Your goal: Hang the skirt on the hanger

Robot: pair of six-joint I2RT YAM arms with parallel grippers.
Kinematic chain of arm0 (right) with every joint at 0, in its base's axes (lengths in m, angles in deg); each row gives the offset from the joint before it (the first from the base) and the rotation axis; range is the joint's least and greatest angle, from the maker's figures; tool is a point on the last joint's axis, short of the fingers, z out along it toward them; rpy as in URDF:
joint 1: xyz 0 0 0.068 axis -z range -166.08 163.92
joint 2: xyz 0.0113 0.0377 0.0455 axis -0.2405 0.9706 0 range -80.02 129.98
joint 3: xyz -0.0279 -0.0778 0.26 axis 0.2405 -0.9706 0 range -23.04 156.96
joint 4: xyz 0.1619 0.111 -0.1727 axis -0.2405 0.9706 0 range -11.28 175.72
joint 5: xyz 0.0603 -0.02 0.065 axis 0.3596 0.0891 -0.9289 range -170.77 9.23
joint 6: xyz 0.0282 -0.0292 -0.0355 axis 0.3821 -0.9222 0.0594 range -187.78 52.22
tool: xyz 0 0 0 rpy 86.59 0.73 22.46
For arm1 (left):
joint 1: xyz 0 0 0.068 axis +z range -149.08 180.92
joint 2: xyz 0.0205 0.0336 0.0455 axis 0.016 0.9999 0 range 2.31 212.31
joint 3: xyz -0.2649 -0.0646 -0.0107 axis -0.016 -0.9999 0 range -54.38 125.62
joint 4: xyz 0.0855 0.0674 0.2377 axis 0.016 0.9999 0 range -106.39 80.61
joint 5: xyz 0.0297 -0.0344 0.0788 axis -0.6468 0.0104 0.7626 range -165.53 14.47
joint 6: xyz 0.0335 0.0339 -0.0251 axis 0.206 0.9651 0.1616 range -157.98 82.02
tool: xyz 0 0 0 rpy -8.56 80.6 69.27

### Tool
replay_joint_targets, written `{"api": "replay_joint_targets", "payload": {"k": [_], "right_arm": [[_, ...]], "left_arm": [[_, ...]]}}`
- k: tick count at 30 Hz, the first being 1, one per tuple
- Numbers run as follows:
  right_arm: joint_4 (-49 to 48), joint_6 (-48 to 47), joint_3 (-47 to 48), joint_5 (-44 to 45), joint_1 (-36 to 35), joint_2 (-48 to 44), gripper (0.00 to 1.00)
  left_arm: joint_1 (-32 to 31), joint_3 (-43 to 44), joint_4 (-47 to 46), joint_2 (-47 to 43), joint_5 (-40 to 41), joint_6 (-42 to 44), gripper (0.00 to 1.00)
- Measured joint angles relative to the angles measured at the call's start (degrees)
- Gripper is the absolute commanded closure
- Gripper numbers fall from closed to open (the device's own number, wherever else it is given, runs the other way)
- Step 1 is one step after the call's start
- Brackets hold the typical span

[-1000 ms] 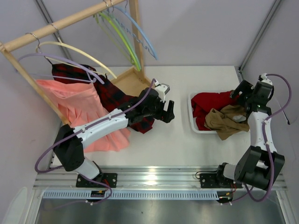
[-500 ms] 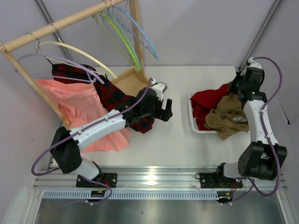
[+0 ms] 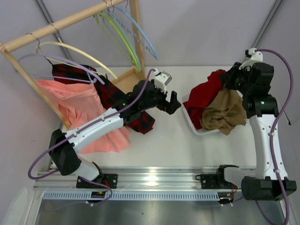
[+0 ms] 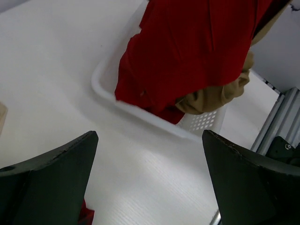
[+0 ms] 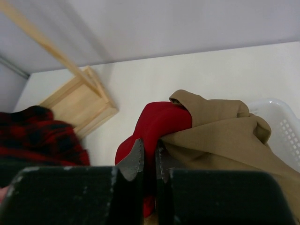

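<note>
From my station the right gripper [image 3: 228, 78] sits high over the back right of the table [image 3: 159, 140]. Its wrist camera shows the fingers [image 5: 136, 160] pressed almost together, with red cloth running down into the narrow slit between them, so I read it as clamped on the skirt [image 3: 204, 96]. The skirt hangs from that grip in a long red drape, its lower end reaching down into the white basket [image 3: 193, 125].

A tan garment [image 3: 227, 112] hangs beside the skirt and touches it. It bunches just below the gripper and spills over the basket's right side. I cannot tell whether the fingers pinch it too or whether it only rides on the skirt.

The left gripper [image 3: 174, 104] reaches across the middle of the table towards the basket. Its fingers [image 4: 47, 187] are spread wide with nothing between them. Through the gap I see bare tabletop, the basket rim and the hanging red cloth.

The hanger [image 3: 127, 47] hangs on the wooden rail [image 3: 61, 26] at the back left, well apart from the skirt, with a blue hanger [image 3: 143, 40] just beside it. Lower on the rack hang a plaid skirt [image 3: 107, 90] and a pink skirt [image 3: 75, 105], and the left arm passes in front of both.
</note>
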Motion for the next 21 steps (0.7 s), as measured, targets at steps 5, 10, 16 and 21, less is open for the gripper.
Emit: {"api": "replay_joint_targets", "payload": {"k": [5, 10, 16, 21], "right_arm": [[0.70, 1.62, -2.89, -5.53, -0.28, -5.66, 1.00], [1.77, 2.64, -6.43, -8.00, -0.44, -8.63, 1.00], [2.14, 2.71, -6.86, -9.86, -0.44, -8.72, 1.00], [3.02, 2.64, -6.86, -9.49, -0.44, -8.74, 0.93]], "left_arm": [[-0.50, 2.69, -6.19, 3.15, -4.79, 5.35, 0.01], [-2.43, 9.81, -12.11, 10.99, -7.69, 8.94, 0.00], [-3.34, 18.51, -14.88, 20.85, -11.04, 9.38, 0.04], [-3.69, 21.70, -14.67, 24.96, -13.81, 7.72, 0.95]]}}
